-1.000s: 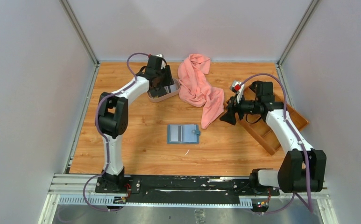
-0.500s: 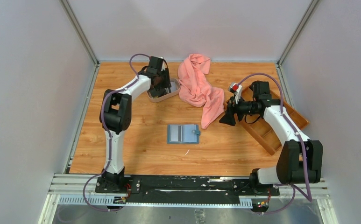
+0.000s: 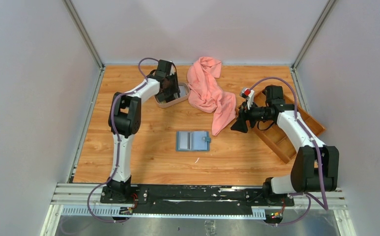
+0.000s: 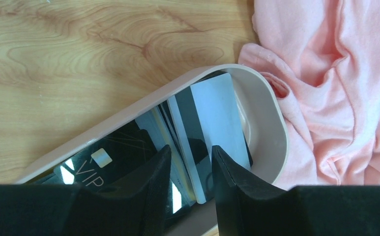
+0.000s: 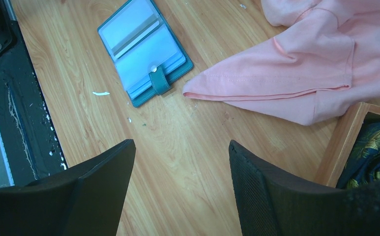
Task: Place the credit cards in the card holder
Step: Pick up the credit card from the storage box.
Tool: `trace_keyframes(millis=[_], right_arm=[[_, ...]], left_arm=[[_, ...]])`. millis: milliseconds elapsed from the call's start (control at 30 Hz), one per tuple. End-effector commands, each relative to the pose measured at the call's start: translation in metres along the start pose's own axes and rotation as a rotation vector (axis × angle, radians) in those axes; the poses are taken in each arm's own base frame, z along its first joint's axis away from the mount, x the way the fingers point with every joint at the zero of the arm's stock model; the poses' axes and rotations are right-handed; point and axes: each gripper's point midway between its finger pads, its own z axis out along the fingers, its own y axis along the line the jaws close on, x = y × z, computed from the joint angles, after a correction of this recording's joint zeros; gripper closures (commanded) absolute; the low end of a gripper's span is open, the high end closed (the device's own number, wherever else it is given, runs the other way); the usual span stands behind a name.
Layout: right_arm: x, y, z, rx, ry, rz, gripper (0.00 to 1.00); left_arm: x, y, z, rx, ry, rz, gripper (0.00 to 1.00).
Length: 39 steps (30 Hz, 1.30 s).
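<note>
Filling the grey-walled booth (image 3: pixel 197 29), the wood-grain table (image 3: pixel 148 142) hosts left hand (image 4: pixel 190 150) spread astride credit cards (image 4: pixel 212 113), right hand (image 5: pixel 180 147) spread.

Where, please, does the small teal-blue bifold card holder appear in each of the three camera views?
Top external: the teal-blue bifold card holder lies open mid-picture, just left of the lower tip of the crumpled pink cloth.
Left wrist: not in it.
Right wrist: upper left, open.
Shared landmark: the pink cloth, seen in all three views.
</note>
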Motion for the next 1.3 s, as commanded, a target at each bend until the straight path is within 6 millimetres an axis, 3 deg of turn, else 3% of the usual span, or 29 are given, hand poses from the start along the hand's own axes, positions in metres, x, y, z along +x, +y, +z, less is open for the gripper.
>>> trace_keyframes(millis=[0, 367, 700, 1267], right_arm=[[-0.004, -0.003, -0.005, 0.01, 0.002, 0.013, 0.26], [-0.004, -0.001, -0.006, 0.008, 0.0, 0.011, 0.27], [-0.004, 0.0, -0.006, 0.004, 0.001, 0.01, 0.27], [0.002, -0.002, 0.002, -0.034, 0.013, 0.052, 0.27]], left_arm=[[0.013, 0.007, 0.009, -0.002, 0.051, -0.011, 0.65], [0.006, -0.003, 0.001, 0.051, 0.037, -0.015, 1.0], [-0.011, -0.014, -0.023, 0.18, -0.019, -0.099, 1.0], [-0.027, -0.005, -0.037, 0.378, -0.113, -0.193, 1.0]])
